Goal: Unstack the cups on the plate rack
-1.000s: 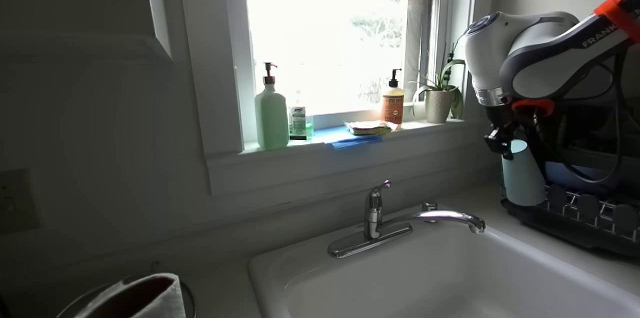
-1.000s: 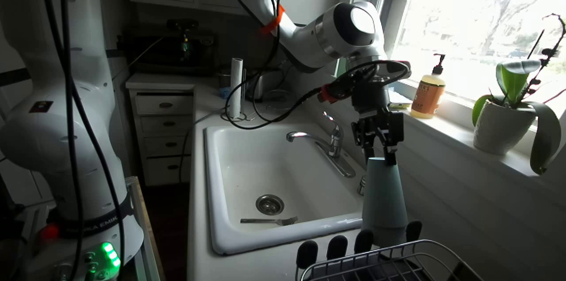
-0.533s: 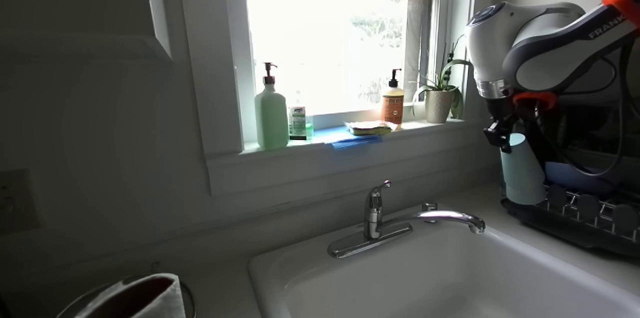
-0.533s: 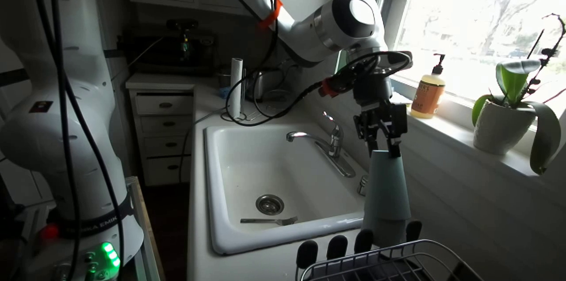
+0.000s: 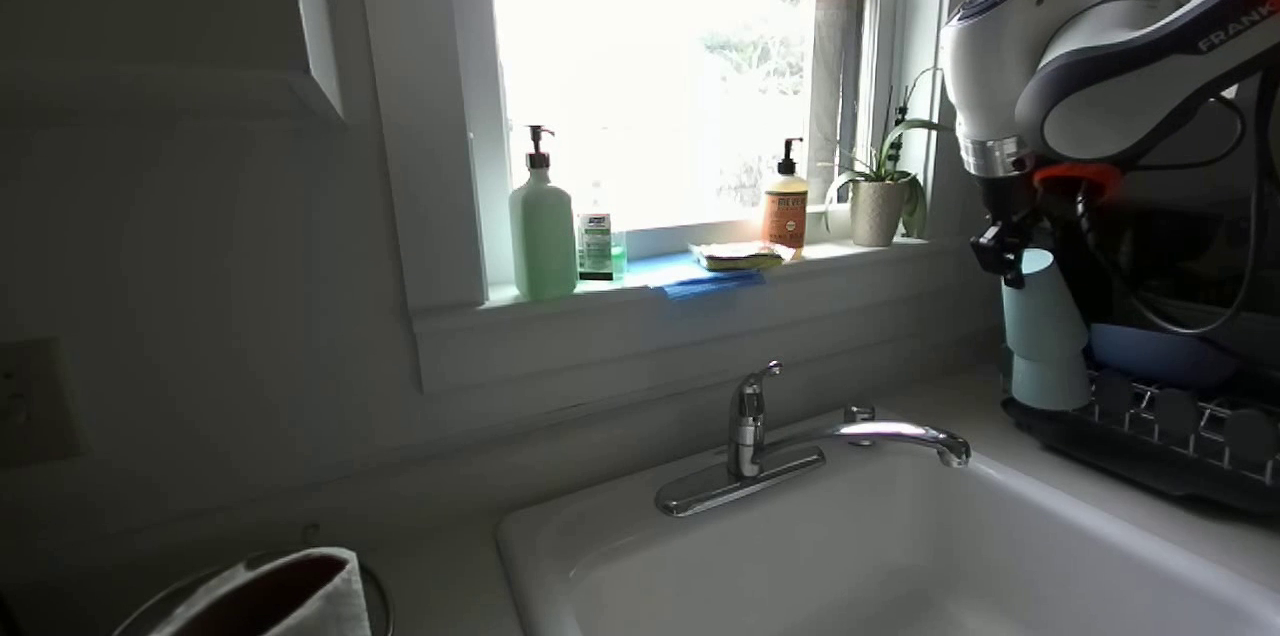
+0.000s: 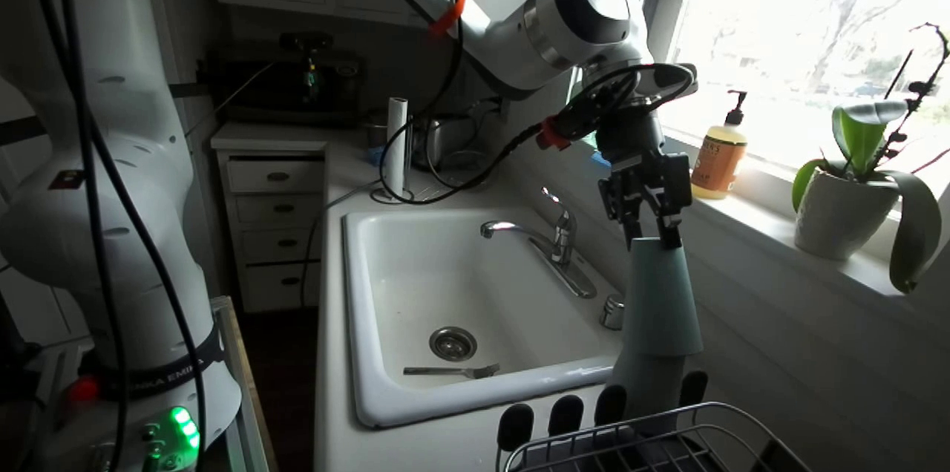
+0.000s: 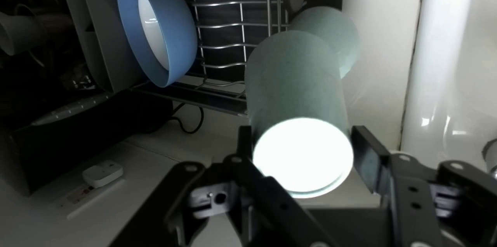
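Observation:
My gripper (image 6: 650, 233) is shut on the narrow upper end of the upper pale-blue cup (image 6: 662, 301), with one finger on each side. The upper cup is upside down and slightly tilted, its wide rim around the top part of the lower cup (image 6: 647, 387). Both also show in an exterior view as the upper cup (image 5: 1043, 306) and lower cup (image 5: 1050, 382). The lower cup stands at the corner of the dark plate rack (image 6: 594, 433). In the wrist view the upper cup (image 7: 295, 78) covers part of the lower cup (image 7: 337, 31); its end is glaringly bright.
A blue bowl (image 7: 178, 29) leans in the rack, which has dark-capped prongs (image 6: 568, 413). The white sink (image 6: 356, 323) and its faucet (image 6: 564, 234) lie beside it. A potted plant (image 6: 846, 212) and an orange soap bottle (image 6: 718, 160) stand on the windowsill.
My gripper has risen with the upper cup, drifting slightly towards the window wall. More of the lower cup shows beneath it. The lower cup has stayed in place on the rack.

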